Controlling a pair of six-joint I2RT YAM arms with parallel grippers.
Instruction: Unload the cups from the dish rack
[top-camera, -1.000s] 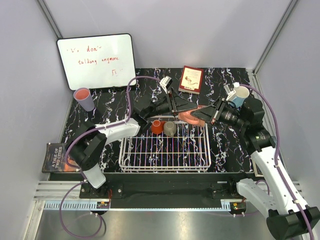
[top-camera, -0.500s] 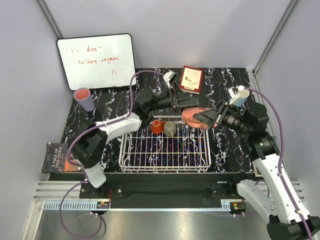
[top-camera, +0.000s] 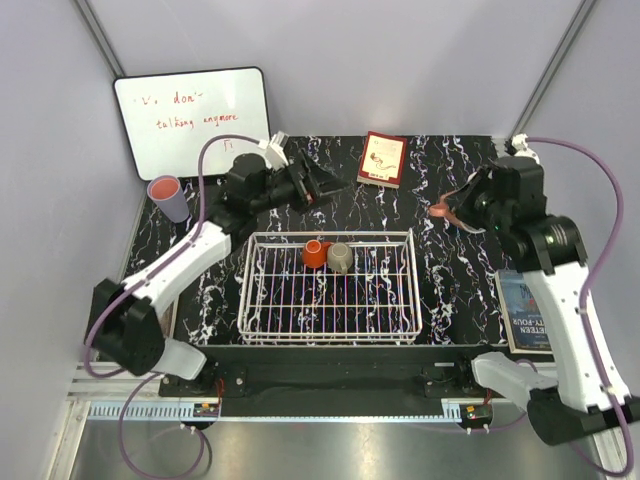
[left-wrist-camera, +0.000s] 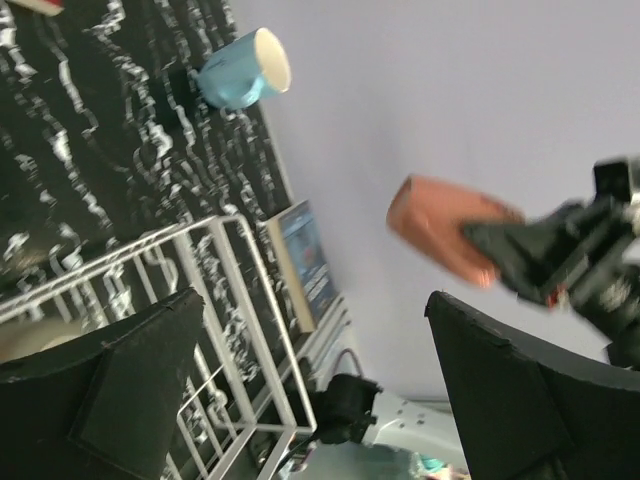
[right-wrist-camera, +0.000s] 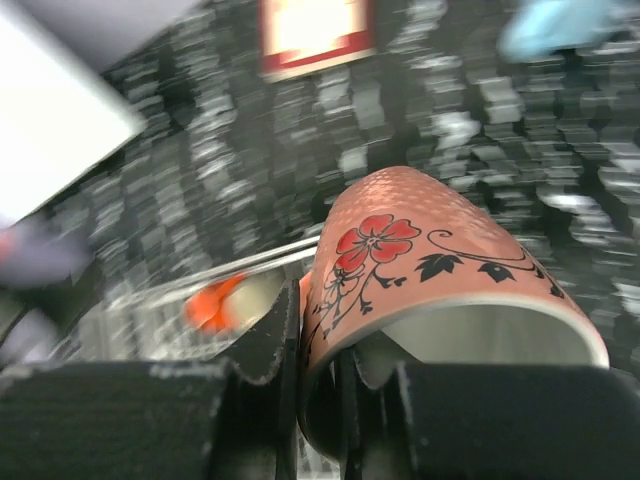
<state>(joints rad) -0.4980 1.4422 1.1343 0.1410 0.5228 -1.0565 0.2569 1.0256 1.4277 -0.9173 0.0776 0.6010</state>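
Note:
The white wire dish rack (top-camera: 330, 300) holds an orange-red cup (top-camera: 314, 253) and a grey-olive cup (top-camera: 341, 257) at its far edge. My right gripper (top-camera: 452, 210) is raised right of the rack, shut on the rim wall of a salmon-pink flowered cup (right-wrist-camera: 430, 260); one finger is inside it, one outside (right-wrist-camera: 325, 370). That cup also shows in the left wrist view (left-wrist-camera: 440, 225). My left gripper (top-camera: 330, 185) is open and empty (left-wrist-camera: 320, 400), raised behind the rack's far left corner. A light blue cup (left-wrist-camera: 240, 68) stands upright on the table at the far right. A lavender tumbler (top-camera: 168, 198) stands far left.
A whiteboard (top-camera: 192, 120) leans at the back left. A red book (top-camera: 382, 158) lies at the back centre. A blue book (top-camera: 525, 310) lies at the right edge. The table top is black marble pattern (top-camera: 450, 290).
My right gripper has taken the salmon-pink cup from my left gripper in mid-air and carried it right. My left gripper has let go and pulled back left, away from the rack.

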